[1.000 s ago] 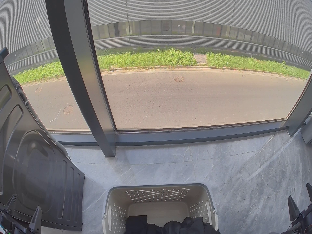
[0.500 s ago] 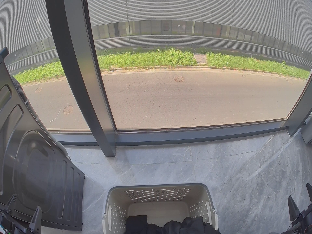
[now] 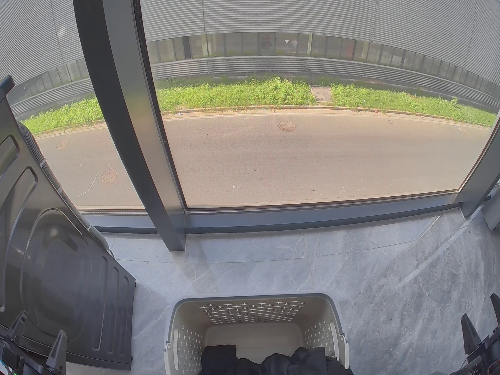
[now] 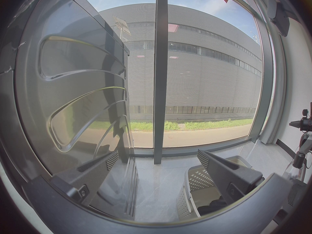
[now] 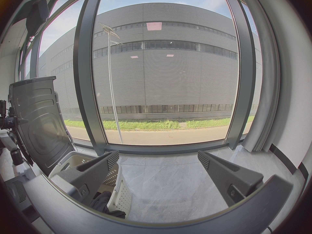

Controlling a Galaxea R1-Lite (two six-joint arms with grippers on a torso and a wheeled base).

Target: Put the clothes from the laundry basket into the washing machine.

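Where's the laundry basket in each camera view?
Head view: laundry basket at bottom centre.
Left wrist view: laundry basket partly behind a finger of the left gripper.
Right wrist view: laundry basket partly behind a finger of the right gripper.
Shared landmark: the dark window post.

A pale grey marbled stone floor [image 3: 323,266] runs up to a dark lower window sill [image 3: 323,215]. A broad dark metal window post [image 3: 125,110] stands upright from the sill, dividing the glass. Outside lies a grey asphalt road [image 3: 312,157] with a round manhole cover [image 3: 286,126], and beyond it a green grass strip [image 3: 234,94] before a long grey ribbed building [image 3: 291,6]. A slim street lamp pole [image 5: 112,82] rises by the road. A pale curtain [image 5: 279,82] hangs at the window's right edge.
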